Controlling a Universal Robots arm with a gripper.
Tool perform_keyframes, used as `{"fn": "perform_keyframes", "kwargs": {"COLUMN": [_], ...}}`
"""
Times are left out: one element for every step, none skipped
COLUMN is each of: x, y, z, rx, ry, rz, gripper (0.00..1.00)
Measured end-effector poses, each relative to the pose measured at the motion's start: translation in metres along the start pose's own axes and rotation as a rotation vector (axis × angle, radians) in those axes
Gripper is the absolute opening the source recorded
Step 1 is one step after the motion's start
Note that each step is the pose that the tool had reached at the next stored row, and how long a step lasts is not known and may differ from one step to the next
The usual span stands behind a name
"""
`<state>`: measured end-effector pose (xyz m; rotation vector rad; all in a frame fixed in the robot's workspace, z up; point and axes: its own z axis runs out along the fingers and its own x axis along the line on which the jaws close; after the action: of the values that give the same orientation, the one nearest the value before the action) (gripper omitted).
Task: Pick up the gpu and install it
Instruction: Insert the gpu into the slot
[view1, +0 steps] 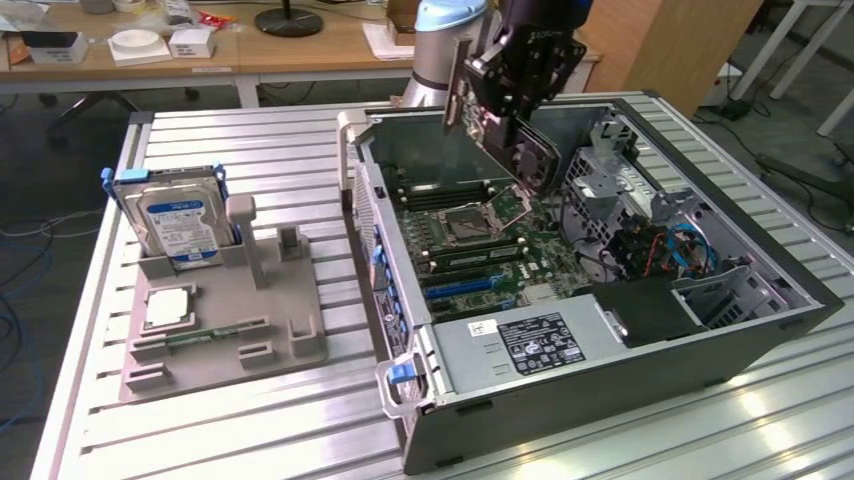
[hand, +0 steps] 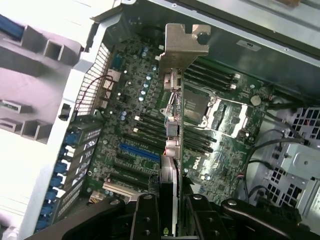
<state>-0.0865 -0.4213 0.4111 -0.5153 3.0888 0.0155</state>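
Nearest on the slatted table (view1: 267, 440), the open computer case (view1: 587, 400) is laid on its side so its board faces up. A labelled power supply (view1: 527, 345) sits in its near end. At the exterior view's left a grey holder (view1: 220, 320) keeps the spare parts: a hard drive (view1: 180, 220) stood upright, a processor chip (view1: 167, 308) and a memory stick (view1: 200, 338) laid flat, all well apart from the case.

Deeper inside, the motherboard (view1: 467, 250) is exposed, with its blue slot (hand: 140, 150) and the processor socket (hand: 197, 107) in the wrist view.

Above the far half of the case the gpu (view1: 527, 150) is carried clear of the board, tilted, touching nothing below. The gripper (view1: 511, 112) is clamped on it: the jaws are closed partway, pinching the thin card by its faces. From the wrist, the gpu (hand: 172, 130) is seen edge-on between the fingers (hand: 147, 217), its metal bracket (hand: 184, 42) turned toward the case's wall. It seems to be held that way so the contact edge can face the board. The card is judged to hang over the socket and memory slots, with the blue slot off to one side.

At the exterior view's right, a drive cage (view1: 627, 190) and loose cables (view1: 681, 250) crowd the space. Beyond, a wooden desk (view1: 267, 55) is seen.
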Motion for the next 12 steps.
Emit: {"fn": "perform_keyframes", "kwargs": {"x": [0.0003, 0.0005, 0.0007, 0.0009, 0.0011, 0.0012, 0.0012, 0.0013, 0.0013, 0.0014, 0.0014, 0.0014], "y": [0.0, 0.0, 0.0, 0.0, 0.0, 0.0, 0.0, 0.0, 0.0, 0.0, 0.0, 0.0], "z": [0.0, 0.0, 0.0, 0.0, 0.0, 0.0, 0.0, 0.0, 0.0, 0.0, 0.0001, 0.0001], "rx": [-0.0001, -0.0001, -0.0003, -0.0004, -0.0005, -0.0006, -0.0007, -0.0009, -0.0012, -0.0013, -0.0015, -0.0016], "ry": [0.0001, 0.0002, 0.0003, 0.0004, 0.0004, 0.0006, 0.0008, 0.0008, 0.0009, 0.0011, 0.0012, 0.0014], "rz": [-0.01, -0.02, -0.03, -0.041, -0.052, -0.064, -0.076, -0.089, -0.104, -0.12, -0.136, -0.152], "gripper": [0.26, 0.26, 0.26, 0.26, 0.26, 0.26, 0.26, 0.26, 0.26, 0.26, 0.26, 0.26]}}
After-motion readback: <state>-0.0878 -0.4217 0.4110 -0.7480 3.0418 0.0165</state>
